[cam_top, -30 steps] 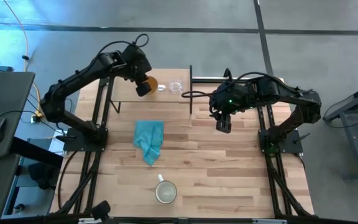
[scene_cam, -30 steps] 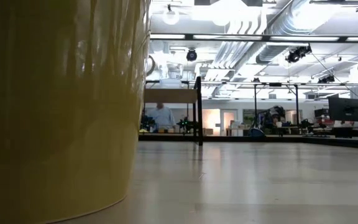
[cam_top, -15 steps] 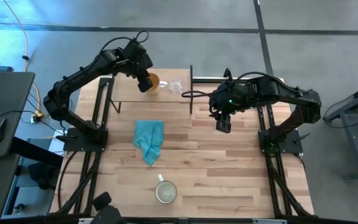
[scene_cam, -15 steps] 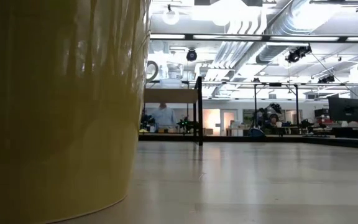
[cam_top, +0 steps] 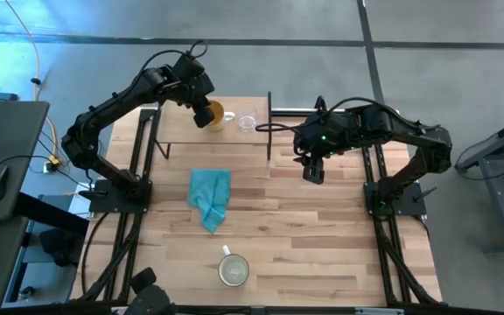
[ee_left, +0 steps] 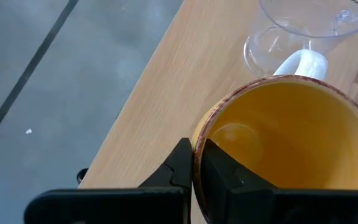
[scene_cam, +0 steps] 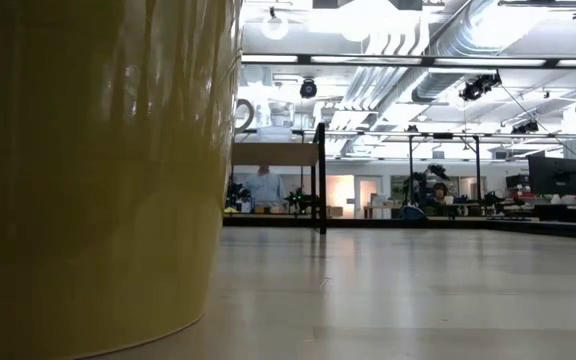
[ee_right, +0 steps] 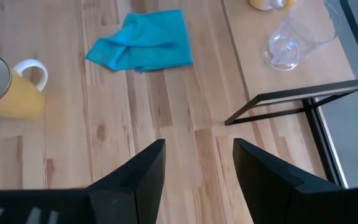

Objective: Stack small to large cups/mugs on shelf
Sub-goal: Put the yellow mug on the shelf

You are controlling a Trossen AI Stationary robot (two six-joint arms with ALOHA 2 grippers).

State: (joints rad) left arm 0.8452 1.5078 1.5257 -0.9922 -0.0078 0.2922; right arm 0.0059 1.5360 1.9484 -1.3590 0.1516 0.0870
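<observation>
We see a teal cloth (cam_top: 209,198) crumpled mid-table, well apart from the shelf (cam_top: 234,138). The large mug (cam_top: 233,269), yellowish with a white handle, stands alone near the front edge and fills the low view's left. On the shelf, our left gripper (ee_left: 194,163) pinches the orange mug (ee_left: 291,149) by its rim, just beside the clear glass cup (cam_top: 248,122). Our right gripper (ee_right: 197,165) hovers beside the shelf, fingers partly open.

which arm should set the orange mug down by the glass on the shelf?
Left. Its gripper already pinches the orange mug rim, beside the glass cup on the shelf. The right gripper hangs open, off the shelf.
</observation>
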